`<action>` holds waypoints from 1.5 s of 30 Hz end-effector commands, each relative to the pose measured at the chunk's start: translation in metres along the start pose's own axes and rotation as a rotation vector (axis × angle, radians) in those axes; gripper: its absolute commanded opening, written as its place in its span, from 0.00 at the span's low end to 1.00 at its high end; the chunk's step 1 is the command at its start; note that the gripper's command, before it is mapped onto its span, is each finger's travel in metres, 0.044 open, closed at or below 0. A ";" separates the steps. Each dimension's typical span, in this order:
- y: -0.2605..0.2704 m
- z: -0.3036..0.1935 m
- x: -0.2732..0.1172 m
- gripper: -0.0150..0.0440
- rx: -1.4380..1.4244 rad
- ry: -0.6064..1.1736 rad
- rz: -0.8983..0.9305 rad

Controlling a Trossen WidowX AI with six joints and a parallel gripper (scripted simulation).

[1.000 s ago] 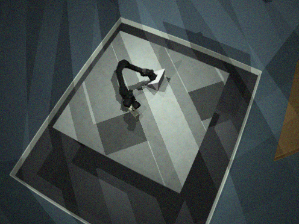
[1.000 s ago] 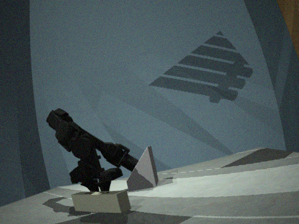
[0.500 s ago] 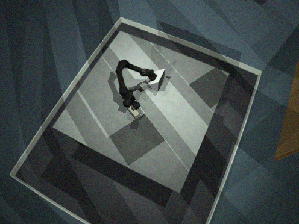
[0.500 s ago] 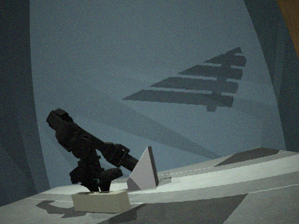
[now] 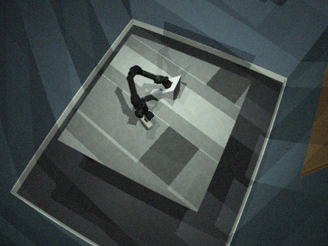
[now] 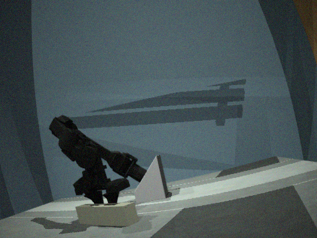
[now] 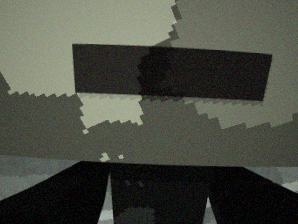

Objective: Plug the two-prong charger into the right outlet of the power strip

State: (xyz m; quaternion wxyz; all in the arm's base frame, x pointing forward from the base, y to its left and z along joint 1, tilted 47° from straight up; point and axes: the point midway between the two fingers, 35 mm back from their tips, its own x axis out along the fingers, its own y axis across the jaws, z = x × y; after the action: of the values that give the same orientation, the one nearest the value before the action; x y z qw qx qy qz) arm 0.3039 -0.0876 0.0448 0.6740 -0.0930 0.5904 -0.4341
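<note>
The cream power strip [image 5: 147, 124] [image 6: 108, 215] [image 7: 40, 125] lies on the table. Its upper face, with one dark rectangular outlet [image 7: 200, 75], fills much of the wrist view. My gripper [image 5: 145, 118] [image 6: 105, 201] [image 7: 157, 161] points down at the strip and is open, its fingertips low at the strip's top. The dark charger [image 7: 159, 205] stands between the fingers in the wrist view, with narrow gaps beside it lower down. The charger cannot be made out in the top and exterior views. Its prongs and the outlet under it are hidden, so how deep it sits cannot be told.
A pale wedge-shaped block [image 5: 172, 88] [image 6: 151, 189] stands by the arm's base, behind the strip in the exterior view. A light raised border [image 5: 208, 49] runs around the table area. An orange-brown panel [image 5: 317, 132] is at the far right. Hard shadows cross the table.
</note>
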 end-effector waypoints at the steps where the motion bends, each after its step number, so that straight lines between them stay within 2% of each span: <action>1: 0.000 0.001 0.000 0.79 0.001 -0.002 0.000; 6: 0.000 0.000 0.000 1.00 0.001 -0.003 0.000; 45: 0.000 -0.012 0.001 1.00 0.020 -0.028 -0.004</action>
State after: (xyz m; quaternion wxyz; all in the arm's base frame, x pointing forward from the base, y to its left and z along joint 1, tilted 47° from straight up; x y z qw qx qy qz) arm 0.2955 -0.0834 0.0409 0.6819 -0.0926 0.5785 -0.4378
